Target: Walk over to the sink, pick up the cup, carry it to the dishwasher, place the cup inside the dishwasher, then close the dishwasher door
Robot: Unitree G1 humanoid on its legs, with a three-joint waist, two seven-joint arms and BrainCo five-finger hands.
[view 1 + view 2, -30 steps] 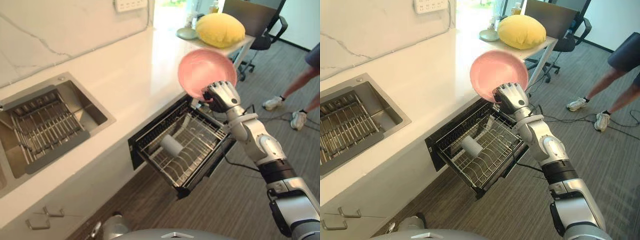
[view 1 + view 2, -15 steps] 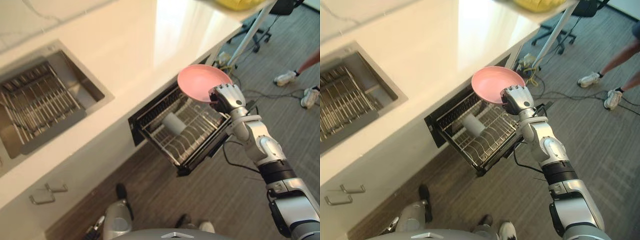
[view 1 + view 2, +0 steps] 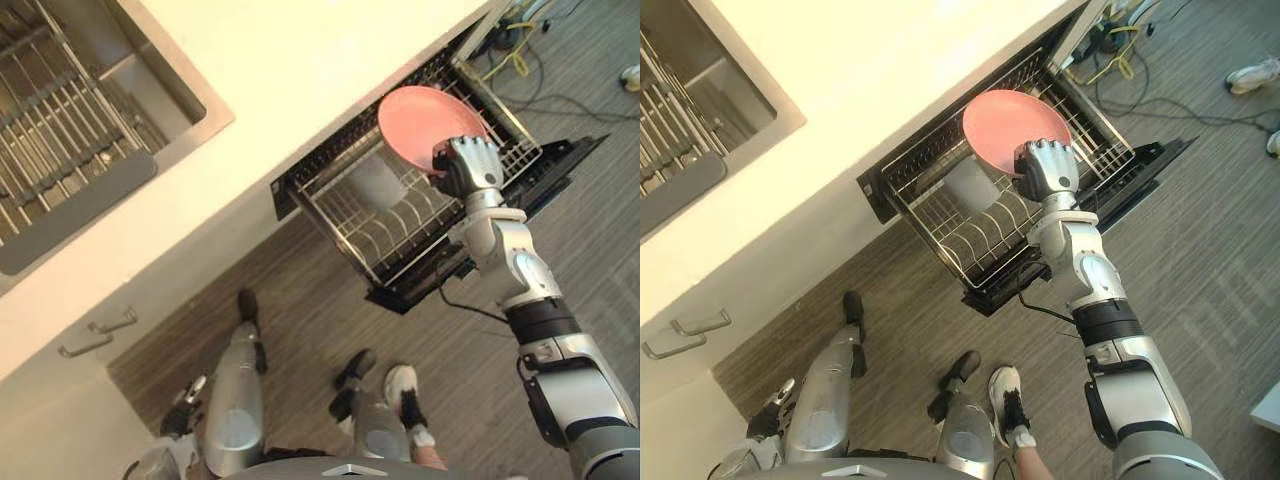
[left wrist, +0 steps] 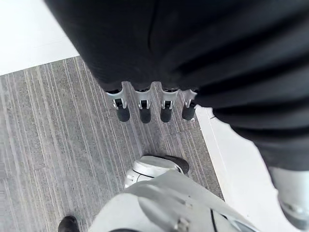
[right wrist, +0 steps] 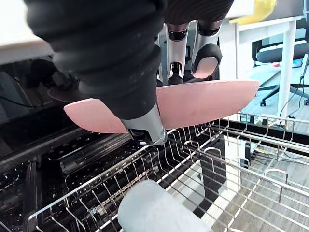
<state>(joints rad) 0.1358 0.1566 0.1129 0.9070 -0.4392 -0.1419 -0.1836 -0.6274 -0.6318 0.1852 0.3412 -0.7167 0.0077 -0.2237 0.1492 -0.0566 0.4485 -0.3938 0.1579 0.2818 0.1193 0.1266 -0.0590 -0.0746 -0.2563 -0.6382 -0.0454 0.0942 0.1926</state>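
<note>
right hand (image 3: 1045, 168): curled on the near rim of the plate, thumb beneath, fingers on top; above the rack
plate (image 3: 425, 120): pink, round, pinched at its edge, jutting forward past the fingers, roughly level, clear of the wires
cup (image 5: 154, 210): pale, on its side in the rack, under the plate, lower than the right hand and to its left; not touched
rack (image 3: 400, 235): wire, pulled out of the dishwasher, directly beneath the right hand
door (image 3: 1145, 170): dark, dropped open, below and right of the right hand
left hand (image 4: 144, 108): fingers hanging loose, nothing in them, over grey floor (image 4: 43, 140)
sink (image 3: 90, 130): steel, well off to the right hand's left
</note>
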